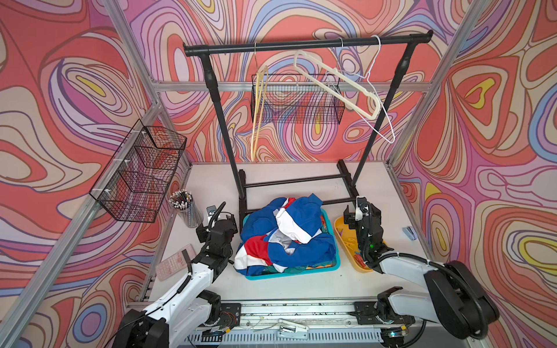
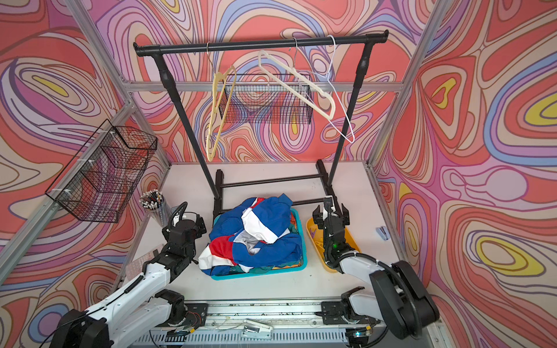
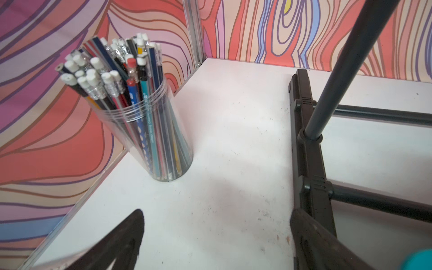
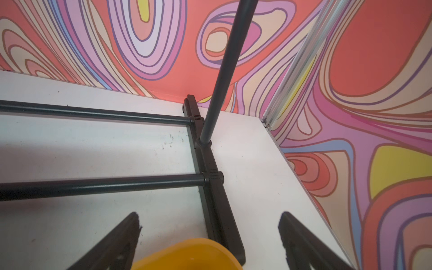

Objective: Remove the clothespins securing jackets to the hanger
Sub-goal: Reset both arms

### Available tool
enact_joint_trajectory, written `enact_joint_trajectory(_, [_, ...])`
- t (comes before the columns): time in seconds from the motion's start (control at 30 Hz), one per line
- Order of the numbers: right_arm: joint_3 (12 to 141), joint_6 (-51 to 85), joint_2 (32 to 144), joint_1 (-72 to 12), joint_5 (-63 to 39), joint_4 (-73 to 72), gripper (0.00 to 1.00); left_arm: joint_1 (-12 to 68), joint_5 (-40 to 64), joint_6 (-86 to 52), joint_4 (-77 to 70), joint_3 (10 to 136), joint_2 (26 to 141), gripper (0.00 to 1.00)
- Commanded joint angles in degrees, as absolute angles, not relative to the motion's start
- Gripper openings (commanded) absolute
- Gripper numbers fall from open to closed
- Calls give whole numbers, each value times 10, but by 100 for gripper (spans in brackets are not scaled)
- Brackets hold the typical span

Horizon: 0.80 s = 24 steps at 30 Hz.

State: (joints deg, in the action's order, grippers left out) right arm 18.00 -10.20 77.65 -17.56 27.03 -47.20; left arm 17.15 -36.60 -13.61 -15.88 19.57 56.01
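Jackets lie heaped in a teal basket. Beside it, left fingers and right fingers stand apart, empty. Lettering on the pencils is unreadable.

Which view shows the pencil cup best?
The left wrist view: the pencil cup stands large, close and sharp, erasers up. In both top views it is only small and distant; the right wrist view misses it.

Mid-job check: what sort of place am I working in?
Probably a staged robot test cell, not a real laundry room: a silver aluminium-profile frame surrounds swirly printed wall panels, and a small black metal garment rack stands on a white tabletop.
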Motion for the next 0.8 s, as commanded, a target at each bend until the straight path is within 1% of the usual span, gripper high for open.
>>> enact_joint_trajectory(0.0, [174,-100,856,-161,234,-620,97,153,-334,-81,-305,181,586,100])
enact_joint_trajectory(0.13, [174,-107,944,-150,219,-714,97,113,-273,-91,-354,172,632,100])
enact_joint_trajectory(0.23, [183,-107,972,-145,228,-734,98,106,-258,-72,-435,159,672,100])
enact_joint_trajectory(0.3, [183,-94,961,-131,199,-714,98,101,-232,-81,-390,175,667,100])
enact_joint_trajectory(0.43, [197,-68,949,-102,159,-664,97,92,-210,-86,-414,182,683,100])
enact_joint_trajectory(0.57, [209,-56,946,-87,142,-635,97,91,-194,-44,-493,169,699,100])
enact_joint_trajectory(0.67, [218,-48,946,-80,134,-618,97,90,-207,-16,-490,177,707,100])
enact_joint_trajectory(0.77, [237,-35,945,-65,111,-580,97,87,-184,-13,-480,185,711,100])
